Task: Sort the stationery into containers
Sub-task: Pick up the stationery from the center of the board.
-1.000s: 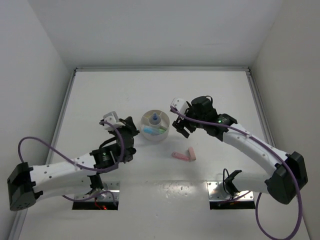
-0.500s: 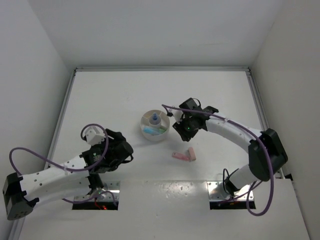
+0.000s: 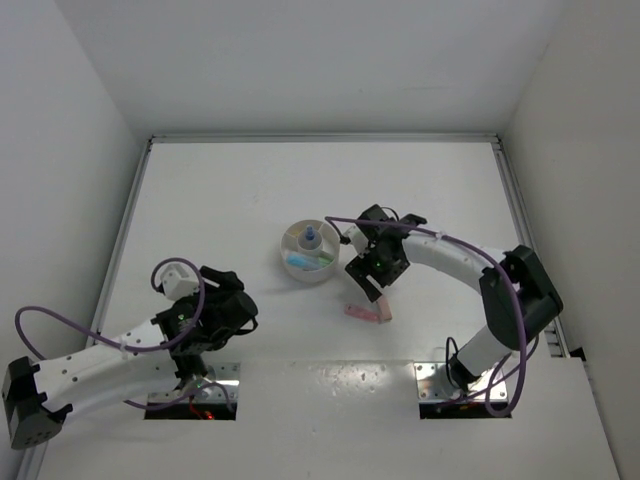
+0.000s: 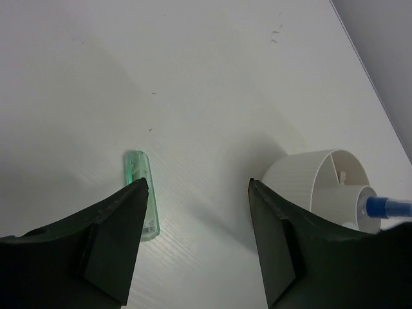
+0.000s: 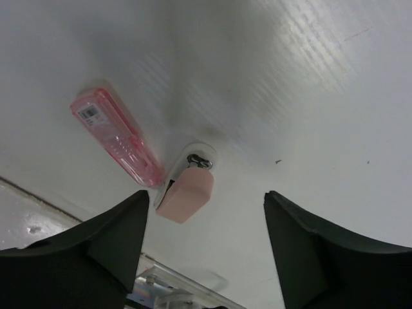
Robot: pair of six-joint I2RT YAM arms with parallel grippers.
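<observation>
The right fingers [image 5: 90, 257] are being held spread, nothing pinched, over the pink bar [image 5: 116, 138] and pink block [image 5: 188, 193] on the table [image 5: 309, 96]. The bar is being seen slanted, one end toward a finger, not square across the gap. The left fingers [image 4: 96, 238] are being held spread too, mint bar [image 4: 141, 203] beside one, dish [image 4: 293, 177] further off.

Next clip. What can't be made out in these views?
Green bar: part of one side behind a left jaw in the left wrist view; hidden under the arm from the top.
Dish: contents too small to count from the top; cut off by the edge and a jaw in the left wrist view.
Pink bar: label too small to read in the right wrist view.
</observation>
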